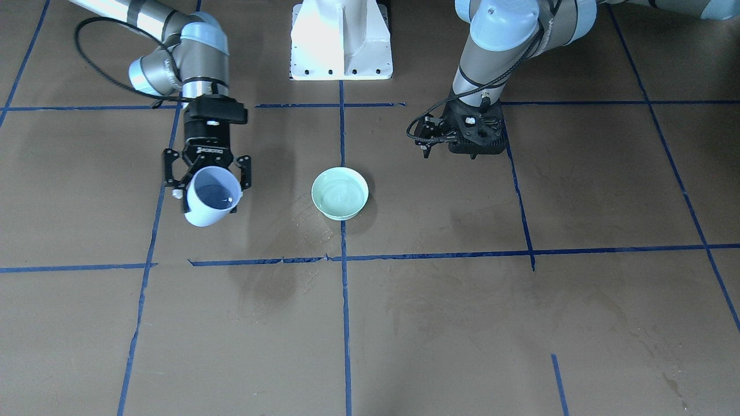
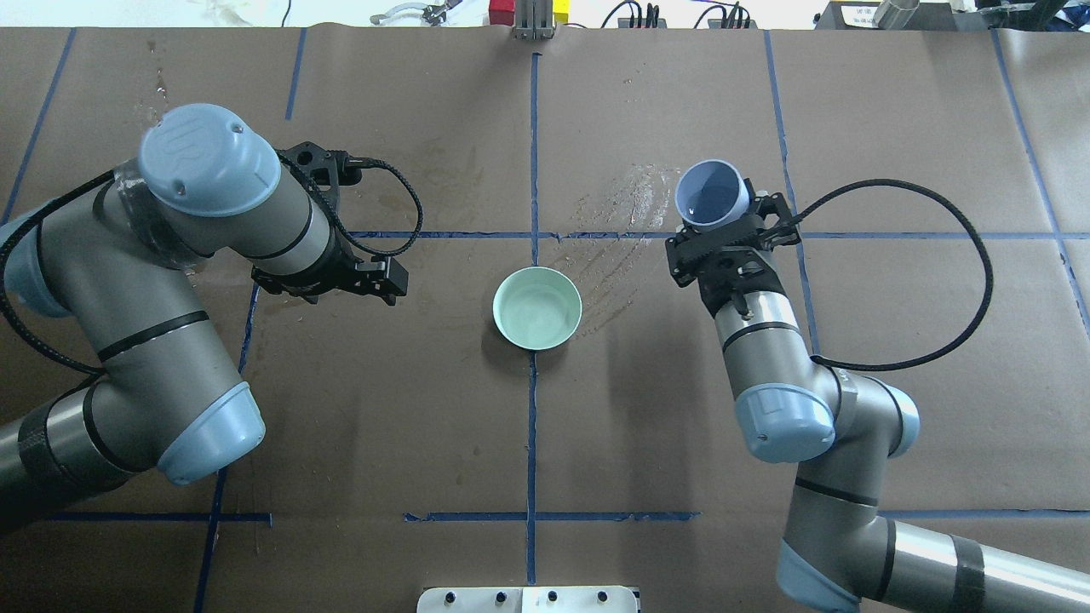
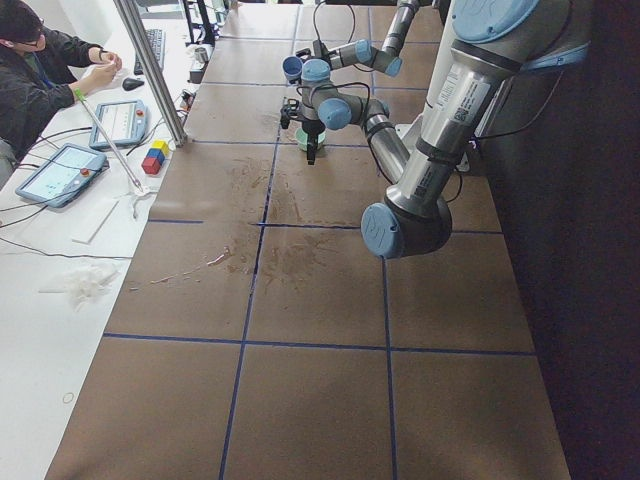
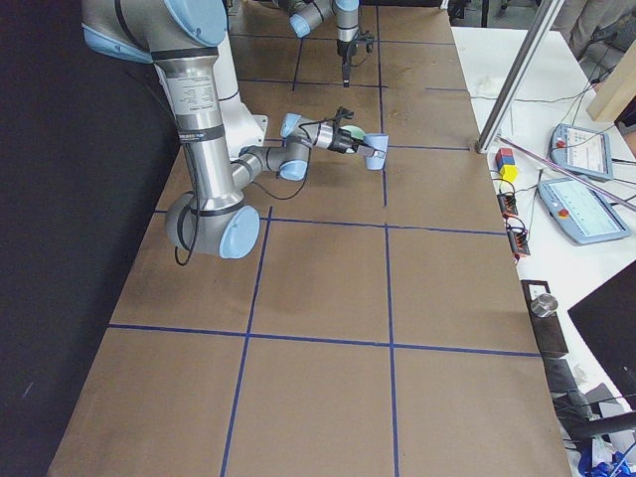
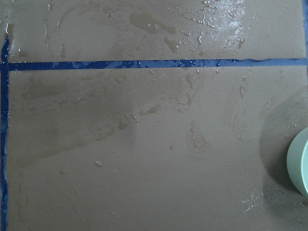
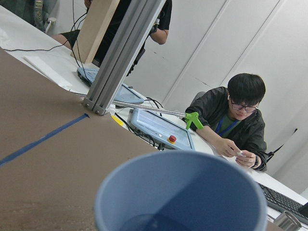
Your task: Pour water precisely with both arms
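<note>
— The surface (image 1: 578,323) looks like matt brown paper, with smooth blue tape (image 1: 345,323) stuck across it.
— Matt, yes, except where the wet smears (image 5: 216,19) shine.
— The cup (image 1: 202,216) seems to be smooth, satin, pale blue plastic. The water (image 6: 149,224) inside has a faint gloss.
— The bowl (image 1: 341,215) is glossier, mint green, like glazed ceramic.
— The left arm (image 2: 153,358) and right arm (image 2: 771,340) are satin grey metal tubes with smooth pale blue plastic caps (image 2: 209,157).
— And the cable (image 2: 971,255) is black, ribbed and matt.
</note>
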You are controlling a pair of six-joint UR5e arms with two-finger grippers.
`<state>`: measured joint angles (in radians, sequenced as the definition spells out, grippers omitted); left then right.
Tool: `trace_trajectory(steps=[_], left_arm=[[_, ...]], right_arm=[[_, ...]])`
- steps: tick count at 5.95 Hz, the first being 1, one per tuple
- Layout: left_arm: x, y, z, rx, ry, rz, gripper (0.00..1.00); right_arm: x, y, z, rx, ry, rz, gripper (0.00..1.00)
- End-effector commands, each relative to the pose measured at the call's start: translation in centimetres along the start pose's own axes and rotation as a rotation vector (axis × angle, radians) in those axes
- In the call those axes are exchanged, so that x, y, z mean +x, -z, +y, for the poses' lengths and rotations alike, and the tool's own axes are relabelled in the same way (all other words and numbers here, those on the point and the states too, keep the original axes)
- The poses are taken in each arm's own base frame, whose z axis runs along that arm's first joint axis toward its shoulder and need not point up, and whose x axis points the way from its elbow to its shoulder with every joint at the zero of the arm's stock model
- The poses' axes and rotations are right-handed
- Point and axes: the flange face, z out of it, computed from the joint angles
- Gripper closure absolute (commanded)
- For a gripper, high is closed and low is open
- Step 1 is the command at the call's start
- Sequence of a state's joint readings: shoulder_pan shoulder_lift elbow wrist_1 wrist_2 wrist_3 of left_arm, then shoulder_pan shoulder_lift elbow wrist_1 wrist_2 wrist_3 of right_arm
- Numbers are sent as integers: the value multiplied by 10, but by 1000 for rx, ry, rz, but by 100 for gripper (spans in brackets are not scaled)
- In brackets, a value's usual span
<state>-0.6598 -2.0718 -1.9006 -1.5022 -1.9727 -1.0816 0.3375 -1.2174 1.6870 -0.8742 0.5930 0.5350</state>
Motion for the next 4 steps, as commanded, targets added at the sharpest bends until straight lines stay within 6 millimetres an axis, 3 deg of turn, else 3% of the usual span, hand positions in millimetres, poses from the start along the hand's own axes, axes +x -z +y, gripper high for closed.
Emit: trace_trajectory(steps=[1, 2, 4], left_arm=[[1, 2, 0, 1, -1, 3, 0], [1, 2, 1, 3, -3, 5, 0], [1, 4, 0, 3, -5, 7, 0]], right_arm=[[-67, 22, -38, -12, 120, 36, 100], [-86, 28, -33, -9, 152, 47, 100], [-99, 24, -11, -15, 219, 79, 100]])
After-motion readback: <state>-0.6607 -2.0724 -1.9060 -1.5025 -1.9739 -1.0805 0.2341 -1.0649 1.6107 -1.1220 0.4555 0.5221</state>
